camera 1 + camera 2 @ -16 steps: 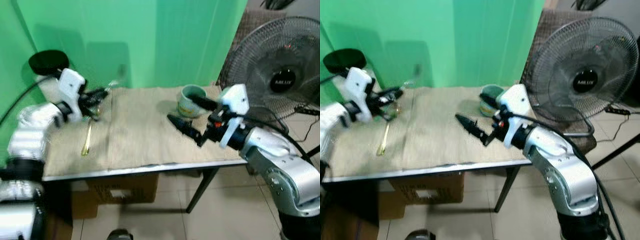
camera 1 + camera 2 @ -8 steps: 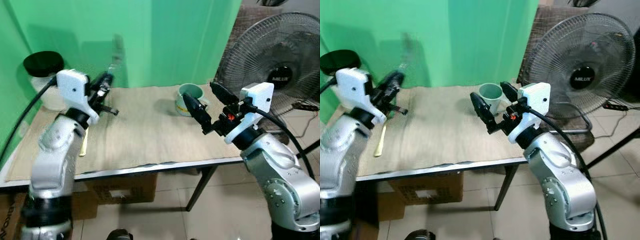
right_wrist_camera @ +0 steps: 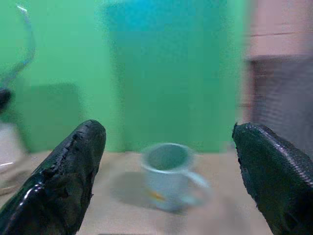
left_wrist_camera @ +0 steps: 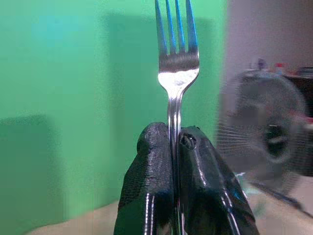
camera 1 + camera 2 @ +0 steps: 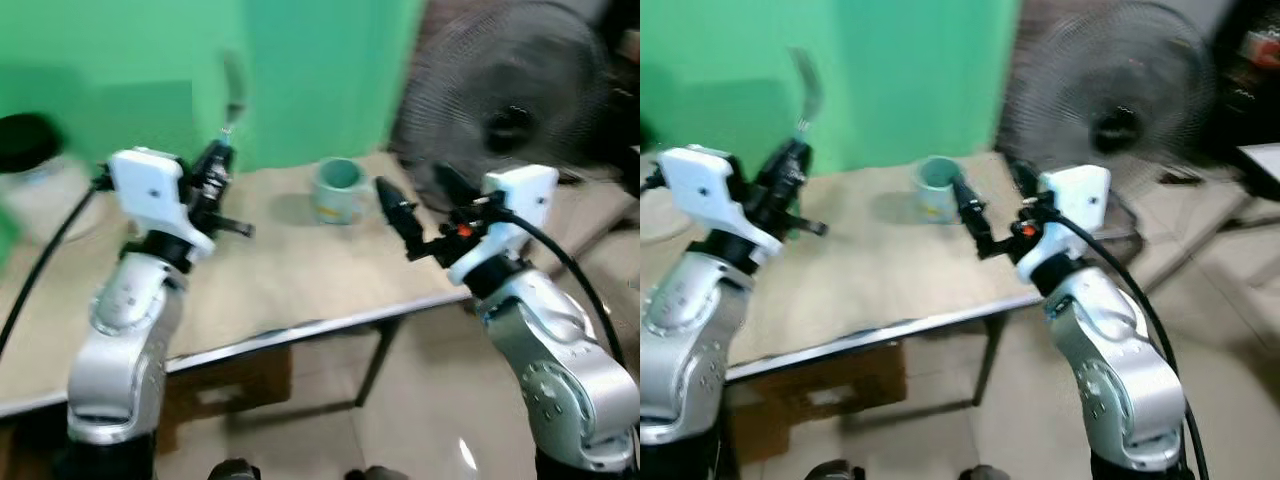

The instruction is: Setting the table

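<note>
A silver fork [image 4: 177, 63] stands upright, tines up, in front of the green wall, and its handle is pinched in my left gripper [image 4: 173, 142]. In the left eye view that gripper [image 5: 217, 168] is raised above the table's left half, with the fork [image 5: 232, 95] sticking up from it. A pale green mug [image 5: 338, 190] stands on the beige cloth at the back of the table. My right gripper [image 5: 420, 200] hovers open just right of the mug, above the table. In the right wrist view the mug [image 3: 168, 174] lies ahead between the spread fingers [image 3: 63, 181].
The table [image 5: 290, 285] is covered in beige cloth, with a metal front edge. A large standing fan [image 5: 510, 110] is behind the table's right end. A white container with a black lid [image 5: 28, 175] sits at the far left. A green wall backs the table.
My left gripper has lifted the fork off the table and turned it upright. My right gripper has moved across to beside the mug. The camera has swung, shifting the scene left.
</note>
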Controlling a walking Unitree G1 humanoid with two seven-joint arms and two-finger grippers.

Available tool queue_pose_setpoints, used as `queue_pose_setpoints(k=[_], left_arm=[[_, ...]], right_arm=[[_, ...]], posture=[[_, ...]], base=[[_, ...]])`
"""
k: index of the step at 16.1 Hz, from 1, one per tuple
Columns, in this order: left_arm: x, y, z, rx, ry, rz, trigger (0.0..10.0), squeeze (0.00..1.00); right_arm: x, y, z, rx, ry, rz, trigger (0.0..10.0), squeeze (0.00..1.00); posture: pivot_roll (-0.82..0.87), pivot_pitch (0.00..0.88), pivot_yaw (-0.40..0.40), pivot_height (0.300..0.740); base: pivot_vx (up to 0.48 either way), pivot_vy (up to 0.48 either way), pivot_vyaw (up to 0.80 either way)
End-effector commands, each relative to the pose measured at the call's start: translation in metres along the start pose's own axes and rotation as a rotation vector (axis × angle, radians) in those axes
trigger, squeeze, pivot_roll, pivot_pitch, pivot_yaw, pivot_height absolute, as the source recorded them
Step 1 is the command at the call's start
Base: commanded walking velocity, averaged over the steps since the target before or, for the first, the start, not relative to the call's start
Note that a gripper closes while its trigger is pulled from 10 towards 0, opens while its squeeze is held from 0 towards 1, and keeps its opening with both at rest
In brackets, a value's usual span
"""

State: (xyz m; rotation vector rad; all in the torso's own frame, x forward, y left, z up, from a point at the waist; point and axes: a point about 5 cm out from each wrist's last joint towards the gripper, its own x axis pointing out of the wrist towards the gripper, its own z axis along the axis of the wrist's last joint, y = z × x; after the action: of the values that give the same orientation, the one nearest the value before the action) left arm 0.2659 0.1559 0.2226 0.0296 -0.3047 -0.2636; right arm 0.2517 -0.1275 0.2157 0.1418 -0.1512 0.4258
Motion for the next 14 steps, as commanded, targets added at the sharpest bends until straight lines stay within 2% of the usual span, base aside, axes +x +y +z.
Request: queue_pose_setpoints(k=[1, 2, 3, 5, 7, 8, 10, 11, 12, 14], left_arm=[[-0.002, -0.001, 0.005, 0.039, -0.006, 0.037, 10.0, 0.0], [-0.002, -0.003, 0.005, 0.086, -0.02, 0.085, 10.0, 0.0], [-0.002, -0.006, 0.005, 0.069, -0.02, 0.109, 10.0, 0.0], [-0.004, -0.01, 0.007, 0.023, -0.05, 0.17, 10.0, 0.0], [-0.006, -0.008, 0.006, 0.002, -0.056, 0.189, 10.0, 0.0], [-0.009, -0.006, 0.002, -0.008, -0.028, 0.205, 10.0, 0.0], [-0.015, -0.008, -0.008, 0.001, 0.046, 0.165, 10.0, 0.0], [-0.017, -0.008, -0.011, 0.017, 0.062, 0.163, 10.0, 0.0], [-0.022, -0.005, -0.02, 0.045, 0.121, 0.181, 10.0, 0.0], [-0.023, -0.004, -0.025, 0.048, 0.156, 0.196, 10.0, 0.0]], right_arm=[[-0.004, -0.002, 0.006, -0.034, -0.02, -0.038, 10.0, 0.0], [-0.005, -0.003, 0.008, -0.099, -0.02, -0.05, 10.0, 0.0], [-0.004, -0.004, 0.008, -0.118, 0.007, -0.046, 10.0, 0.0], [-0.004, -0.011, 0.007, -0.084, 0.006, -0.126, 10.0, 0.0], [-0.004, -0.014, 0.007, -0.035, -0.012, -0.178, 10.0, 0.0], [-0.003, -0.014, 0.005, -0.01, -0.009, -0.176, 10.0, 0.0], [-0.003, -0.015, 0.0, 0.027, -0.002, -0.218, 10.0, 0.0], [-0.003, -0.018, -0.001, 0.001, -0.009, -0.261, 10.0, 0.0], [-0.005, -0.021, -0.01, -0.036, 0.059, -0.291, 10.0, 0.0], [-0.006, -0.02, -0.021, -0.086, 0.153, -0.223, 10.0, 0.0]], posture=[[0.02, 0.0, -0.02, 0.74], [0.02, 0.0, -0.02, 0.74], [0.02, 0.0, -0.023, 0.74], [0.01, 0.001, -0.027, 0.74], [0.02, 0.0, -0.03, 0.74], [0.01, 0.0, -0.034, 0.74], [0.02, 0.0, -0.035, 0.74], [0.02, 0.0, -0.036, 0.74], [0.01, 0.0, -0.038, 0.74], [0.01, 0.0, -0.039, 0.74]], base=[[0.0, 0.0, -0.8], [0.0, 0.0, -0.8], [0.0, 0.0, -0.8], [0.0, 0.0, -0.8], [0.0, 0.0, -0.8], [0.0, 0.0, -0.8], [0.0, 0.0, -0.8], [0.0, 0.0, -0.8], [0.0, 0.0, -0.8], [0.0, 0.0, -0.79]])
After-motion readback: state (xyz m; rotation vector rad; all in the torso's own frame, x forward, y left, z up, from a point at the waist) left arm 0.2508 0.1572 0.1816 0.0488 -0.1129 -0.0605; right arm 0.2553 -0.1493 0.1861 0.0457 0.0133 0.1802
